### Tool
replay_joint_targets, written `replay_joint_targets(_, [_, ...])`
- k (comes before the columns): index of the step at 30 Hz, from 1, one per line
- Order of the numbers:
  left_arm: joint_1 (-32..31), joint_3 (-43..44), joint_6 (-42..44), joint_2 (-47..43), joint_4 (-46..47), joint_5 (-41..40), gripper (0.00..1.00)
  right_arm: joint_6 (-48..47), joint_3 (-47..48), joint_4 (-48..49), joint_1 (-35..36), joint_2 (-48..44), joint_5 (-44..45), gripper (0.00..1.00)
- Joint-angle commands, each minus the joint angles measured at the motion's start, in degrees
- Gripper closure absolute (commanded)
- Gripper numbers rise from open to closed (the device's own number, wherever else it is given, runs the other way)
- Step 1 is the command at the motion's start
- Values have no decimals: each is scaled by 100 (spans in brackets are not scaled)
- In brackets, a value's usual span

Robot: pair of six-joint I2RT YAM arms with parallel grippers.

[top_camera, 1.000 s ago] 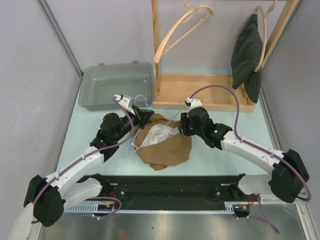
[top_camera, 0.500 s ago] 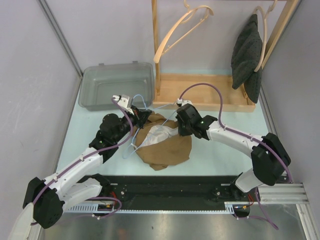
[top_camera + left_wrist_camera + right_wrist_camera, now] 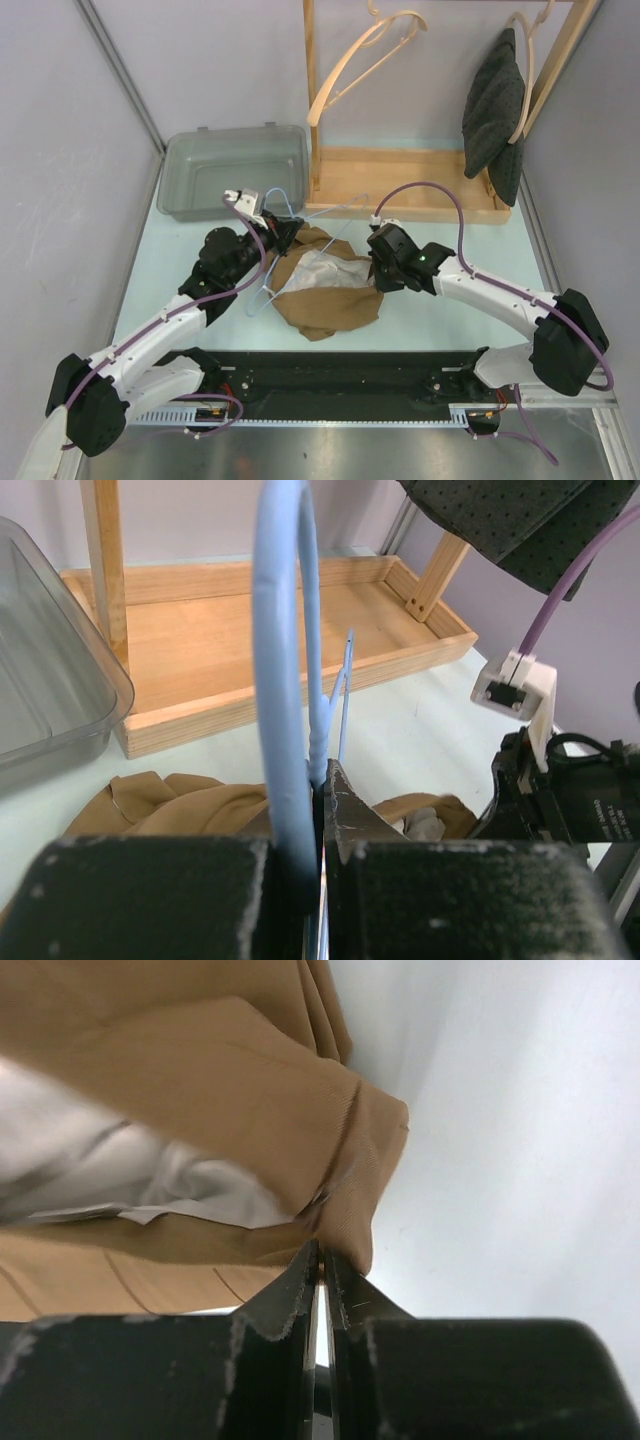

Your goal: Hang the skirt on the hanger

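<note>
Sitting at the far left of the pale worktop (image 3: pixel 420 330), a grey plastic bin (image 3: pixel 235 180) is resting against the back wall. In front of it the left arm is reaching forward, and its end effector (image 3: pixel 322 780) is clamping the light blue wire hanger (image 3: pixel 280 680) just under the hook. The fingers are pressing together on the wire with no gap showing between them. The hook is rising upright out of the grip, and thin blue wire is running on toward the right over the cloth.

In the middle, the skirt (image 3: pixel 330 300) is lying crumpled on the worktop. It is tan, with a patch of pale lining facing up, and it is not on the hanger yet. Its left part is sitting directly beneath the left end effector, touching or nearly touching the lower wire.

At the skirt's right edge the right end effector (image 3: pixel 320 1260) is pointing into the cloth. Its two fingers are closing down to a hairline slit, and their tips are pinching a folded corner of the tan fabric beside the lining.

Behind the skirt, a wooden rack (image 3: pixel 410 195) is standing with its tray-like base on the worktop. A bare wooden hanger (image 3: pixel 365 60) is dangling from its top rail, and farther right a dark quilted item (image 3: pixel 495 100) is hanging on another.
</note>
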Motion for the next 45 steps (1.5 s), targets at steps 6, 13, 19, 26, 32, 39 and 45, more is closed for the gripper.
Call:
replay_joint_targets(6, [-49, -1, -22, -62, 252, 276, 100, 222, -376, 15, 21, 81, 289, 89])
replay_joint_targets(13, [-58, -71, -57, -282, 111, 355, 100, 293, -403, 568, 30, -120, 439, 71])
replay_joint_targets(19, [-93, -45, -119, -220, 190, 382, 100, 293, -324, 1096, 21, -244, 281, 62])
replay_joint_targets(26, [-120, -27, -119, -168, 191, 382, 100, 415, -245, 1167, 21, 28, 298, 58])
replay_joint_targets(32, [-146, -19, -128, -167, 182, 338, 100, 846, -236, 1220, 12, 151, 641, 58])
replay_joint_targets(39, [-172, 17, -110, -167, 147, 329, 100, 1285, -262, 1369, 3, 222, 887, 60])
replay_joint_targets(45, [-190, 17, -101, -203, 94, 303, 100, 1461, -271, 1624, -41, 344, 914, 61])
